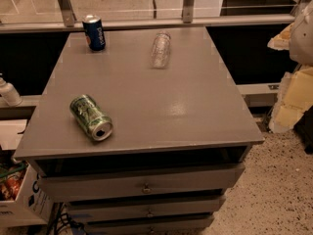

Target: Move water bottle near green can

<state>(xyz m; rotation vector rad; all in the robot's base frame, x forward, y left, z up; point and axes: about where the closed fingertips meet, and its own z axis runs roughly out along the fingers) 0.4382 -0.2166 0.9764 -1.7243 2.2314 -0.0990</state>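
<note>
The water bottle is clear and ribbed and lies on its side near the far middle of the grey tabletop. The green can lies on its side near the front left corner, with its silver top facing the front right. The two are well apart, with bare tabletop between them. My gripper is partly in view at the right edge of this frame.
A blue Pepsi can stands upright at the far left corner. A white bottle stands off the table's left edge. Drawers sit under the top. A box is at lower left and pale bulky shapes at the right.
</note>
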